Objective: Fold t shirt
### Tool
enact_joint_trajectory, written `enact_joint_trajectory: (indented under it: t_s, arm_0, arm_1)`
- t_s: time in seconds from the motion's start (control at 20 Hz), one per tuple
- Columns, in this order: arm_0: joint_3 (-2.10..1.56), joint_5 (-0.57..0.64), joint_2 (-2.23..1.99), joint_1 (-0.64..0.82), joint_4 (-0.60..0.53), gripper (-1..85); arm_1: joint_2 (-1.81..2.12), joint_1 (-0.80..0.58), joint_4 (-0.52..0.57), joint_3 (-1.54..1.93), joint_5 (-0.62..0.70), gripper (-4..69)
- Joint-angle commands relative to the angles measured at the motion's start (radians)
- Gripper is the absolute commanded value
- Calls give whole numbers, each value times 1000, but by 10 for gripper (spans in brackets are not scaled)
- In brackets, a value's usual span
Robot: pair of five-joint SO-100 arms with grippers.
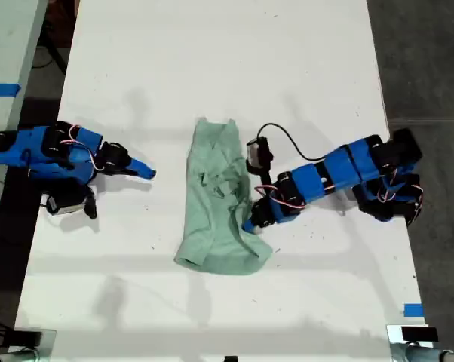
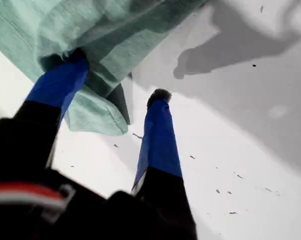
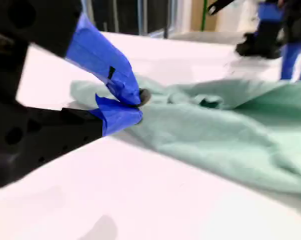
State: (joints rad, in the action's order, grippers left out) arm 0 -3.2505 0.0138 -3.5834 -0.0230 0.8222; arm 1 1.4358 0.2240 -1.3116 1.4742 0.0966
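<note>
The pale mint-green t shirt (image 1: 216, 196) lies wrinkled and lengthwise in the middle of the white table (image 1: 212, 60). My first gripper (image 1: 251, 222) reaches in from the exterior view's right to the shirt's lower edge. It is open (image 2: 118, 77): one blue finger (image 2: 65, 80) is tucked into the t shirt's (image 2: 90, 25) folds, and the other finger (image 2: 159, 135) rests on bare table beside the cloth. My second gripper (image 1: 148, 173) lies on the table at the exterior view's left, shut (image 2: 135, 107), a short way from the t shirt (image 3: 230, 130) and holding nothing.
A black cable (image 1: 287, 139) loops over the table by the first arm. Blue tape marks (image 1: 413, 310) sit near the table's front corner at the exterior view's right. Another pale surface (image 1: 4, 45) stands beyond a dark gap at the exterior view's left.
</note>
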Motion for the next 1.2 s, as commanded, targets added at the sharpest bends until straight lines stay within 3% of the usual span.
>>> enact_joint_trajectory:
  t_s: [0.0,0.25,0.35,0.5,0.6,0.8,1.15]
  arm_0:
    - [-32,-84,-12,-195,-285,111]
    - [23,-109,55,-163,-290,114]
    - [218,-41,296,-60,-204,117]
    - [672,17,808,34,41,122]
    - [914,-20,1175,-14,149,126]
    - [1223,-132,1623,-170,176,167]
    - [1836,-198,2152,-357,255,163]
  arm_1:
    - [5,38,-23,-98,-31,271]
    - [9,52,-127,-167,-66,281]
    - [2,41,-169,-233,-41,282]
    - [-29,29,-241,-353,-17,284]
    - [-48,32,-279,-420,-17,286]
    - [-67,61,-298,-454,-38,296]
    - [-138,143,-161,-492,-31,300]
